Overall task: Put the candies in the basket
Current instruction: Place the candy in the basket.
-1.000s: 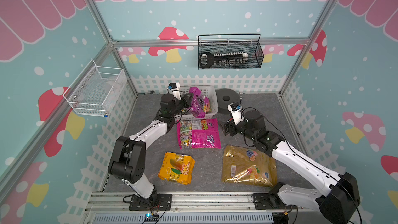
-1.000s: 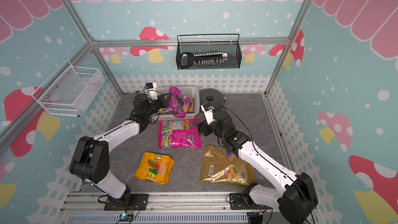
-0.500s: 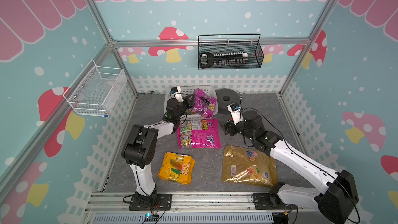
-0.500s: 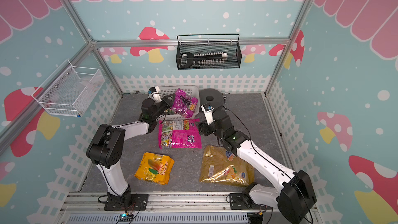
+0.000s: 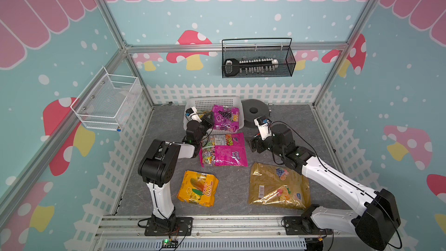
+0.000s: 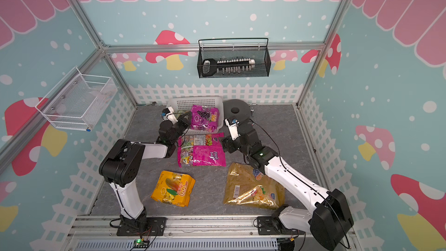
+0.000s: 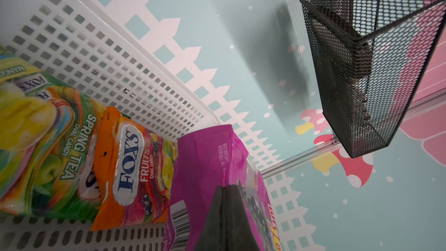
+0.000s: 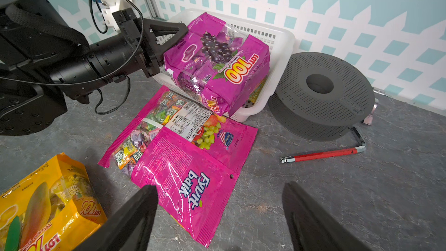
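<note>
My left gripper (image 7: 225,188) is shut on one end of the purple grape "100" candy bag (image 8: 217,61). The bag lies tilted over the white perforated basket (image 8: 280,44), its lower end hanging past the front rim. Inside the basket lie a green-yellow bag (image 7: 36,126) and an orange bag (image 7: 130,170). On the floor in front are the big magenta bag (image 5: 224,150), the orange-yellow "100" bag (image 5: 198,191) and the big gold bag (image 5: 277,187). My right gripper (image 8: 219,185) stands open well above the floor by the magenta bag's right edge, holding nothing.
A grey perforated disc (image 8: 321,92) sits right of the basket, with a thin red stick (image 8: 323,154) on the floor beside it. A black mesh basket (image 5: 258,61) hangs on the back wall and a white wire basket (image 5: 108,102) on the left wall.
My left arm has folded its elbow back, and the purple bag has gone from hanging beside the gripper to lying across the basket. The right gripper has barely moved.
</note>
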Robot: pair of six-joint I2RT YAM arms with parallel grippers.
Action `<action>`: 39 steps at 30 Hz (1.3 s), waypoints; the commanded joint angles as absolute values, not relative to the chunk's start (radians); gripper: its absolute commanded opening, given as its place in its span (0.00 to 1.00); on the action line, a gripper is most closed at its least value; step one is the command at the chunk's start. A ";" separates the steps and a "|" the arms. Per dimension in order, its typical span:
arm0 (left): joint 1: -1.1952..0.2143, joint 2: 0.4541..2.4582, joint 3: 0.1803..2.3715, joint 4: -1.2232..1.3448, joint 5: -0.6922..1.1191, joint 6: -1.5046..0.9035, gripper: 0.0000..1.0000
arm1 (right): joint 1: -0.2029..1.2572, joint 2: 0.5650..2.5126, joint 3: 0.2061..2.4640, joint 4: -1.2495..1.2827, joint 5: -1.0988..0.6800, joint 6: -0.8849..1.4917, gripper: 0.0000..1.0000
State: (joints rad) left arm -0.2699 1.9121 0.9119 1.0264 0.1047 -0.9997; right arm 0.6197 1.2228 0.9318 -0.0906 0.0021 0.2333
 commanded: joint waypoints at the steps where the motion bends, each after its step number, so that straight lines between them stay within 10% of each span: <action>1: -0.261 1.906 0.921 1.123 0.033 -1.058 0.00 | 0.614 1.230 0.948 -0.098 -0.008 0.236 0.86; 22: -0.255 2.055 0.987 1.205 -0.092 -1.082 0.00 | 0.614 1.261 0.973 -0.127 -0.035 0.258 0.86; 39: -0.264 2.200 1.072 1.218 0.190 -1.139 0.00 | 0.614 1.294 0.991 -0.149 -0.040 0.258 0.86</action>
State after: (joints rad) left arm -0.2508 2.1731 1.0534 1.2049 0.0895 -1.1130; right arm 0.6197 1.2835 0.9623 -0.1375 -0.0414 0.2523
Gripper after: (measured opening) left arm 0.045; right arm 0.861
